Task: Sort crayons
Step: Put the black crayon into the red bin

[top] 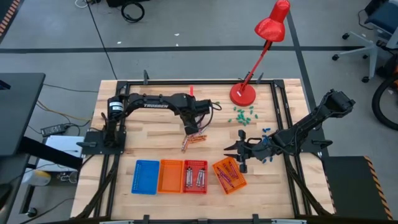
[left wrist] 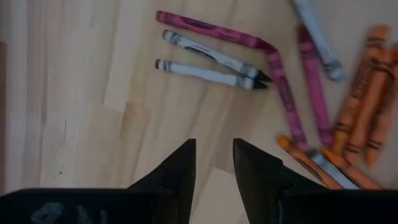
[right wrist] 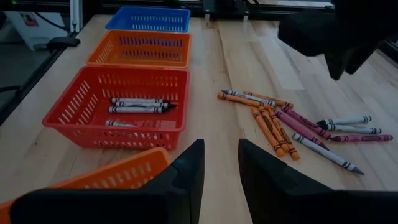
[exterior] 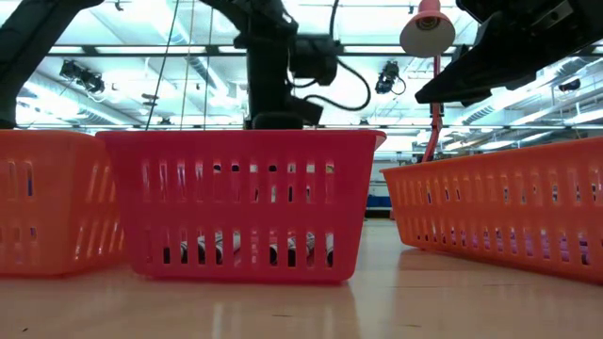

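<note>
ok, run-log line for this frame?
left claw: open, over loose crayons | right claw: open, empty, by tilted orange basket | red basket: grey crayons inside

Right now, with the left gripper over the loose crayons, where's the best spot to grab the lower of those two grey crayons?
Grip the lower grey crayon around its middle, coming straight down from above with the left gripper, fingers across its width. It lies flat on the table, and the neighbouring grey crayon diverges toward the blunt ends, so shifting slightly that way probably gives more finger room.
</note>
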Robot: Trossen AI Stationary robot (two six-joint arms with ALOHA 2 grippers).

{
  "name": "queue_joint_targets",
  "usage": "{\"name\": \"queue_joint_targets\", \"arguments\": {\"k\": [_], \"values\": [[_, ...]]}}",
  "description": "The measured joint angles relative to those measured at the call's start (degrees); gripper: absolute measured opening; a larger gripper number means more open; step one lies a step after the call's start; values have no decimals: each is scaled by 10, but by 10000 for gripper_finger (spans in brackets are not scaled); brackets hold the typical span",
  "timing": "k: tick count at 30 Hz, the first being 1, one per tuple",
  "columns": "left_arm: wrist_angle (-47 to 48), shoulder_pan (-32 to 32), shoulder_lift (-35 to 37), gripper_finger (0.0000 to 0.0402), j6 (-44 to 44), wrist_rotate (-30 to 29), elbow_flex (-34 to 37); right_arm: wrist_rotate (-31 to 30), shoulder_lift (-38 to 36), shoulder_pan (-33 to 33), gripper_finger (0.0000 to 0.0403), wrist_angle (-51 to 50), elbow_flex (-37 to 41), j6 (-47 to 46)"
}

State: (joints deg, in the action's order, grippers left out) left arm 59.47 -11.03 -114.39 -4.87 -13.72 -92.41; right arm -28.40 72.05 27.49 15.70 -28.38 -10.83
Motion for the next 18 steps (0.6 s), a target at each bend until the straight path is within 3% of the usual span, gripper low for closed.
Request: {"name": "queue_joint_targets", "arguments": {"k": [7,13,18], "values": [[30,38,0,116,-13,-77,-32,0,0,11,103,0,0,3],[123,60,0,116,13,-77,-46,0,0,17,103,0,0,1],[188,77,0,116,91,-50,-45,1,0,15,103,7,0,-11]]}}
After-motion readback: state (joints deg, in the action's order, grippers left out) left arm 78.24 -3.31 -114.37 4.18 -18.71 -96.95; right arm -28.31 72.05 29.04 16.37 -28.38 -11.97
